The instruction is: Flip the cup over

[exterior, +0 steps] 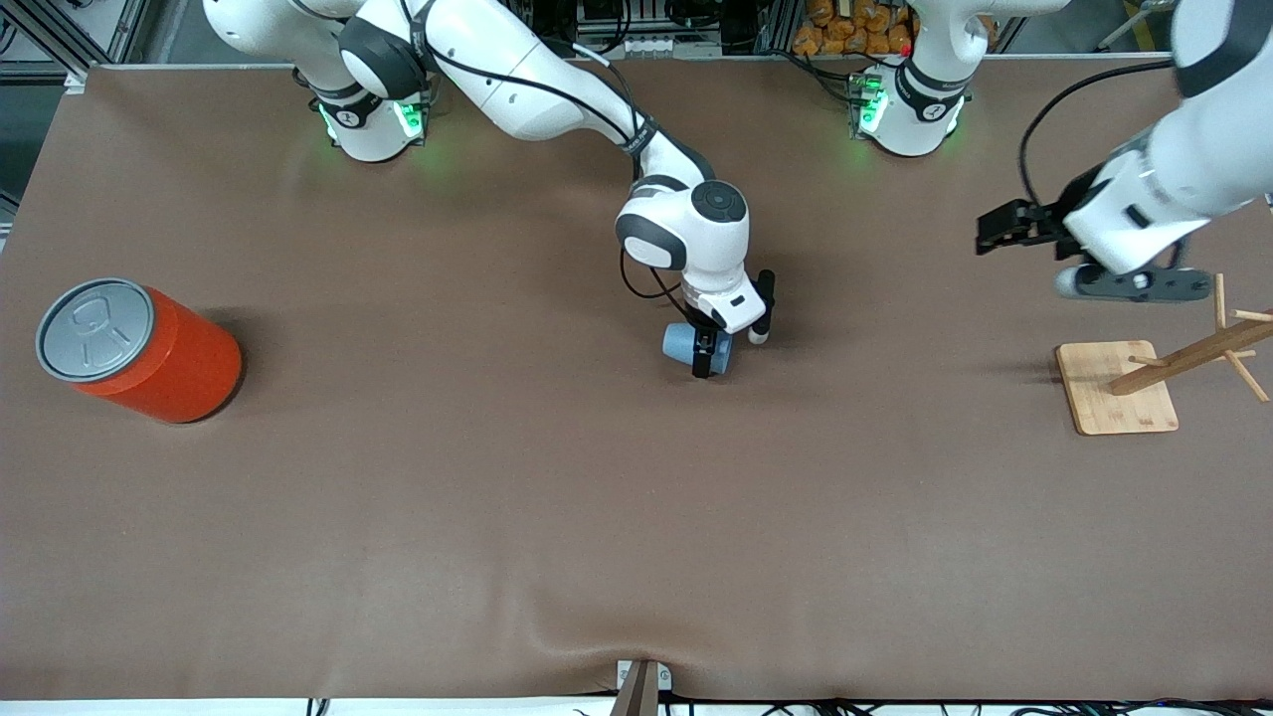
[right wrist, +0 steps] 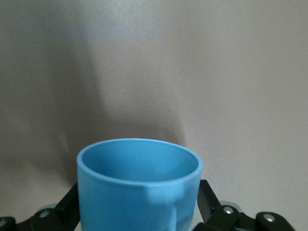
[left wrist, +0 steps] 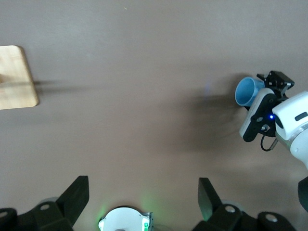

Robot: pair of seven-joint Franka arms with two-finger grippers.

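The light-blue cup [exterior: 682, 344] is low over the middle of the brown table, tipped onto its side, and whether it rests on the cloth I cannot tell. Its darker inside shows in the left wrist view [left wrist: 247, 90]. My right gripper [exterior: 708, 360] reaches down around it. In the right wrist view the cup [right wrist: 139, 192] fills the gap between the two black fingers [right wrist: 208, 202], which stand spread wide at its sides. My left gripper [exterior: 985, 237] is on the move, open and holding nothing [left wrist: 143, 197], up over the table toward the left arm's end.
A large orange-red can [exterior: 149, 353] with a grey lid lies toward the right arm's end. A wooden peg stand on a square base [exterior: 1116, 390] is under the left arm, and its base [left wrist: 17, 77] also shows in the left wrist view. A brown cloth covers the table.
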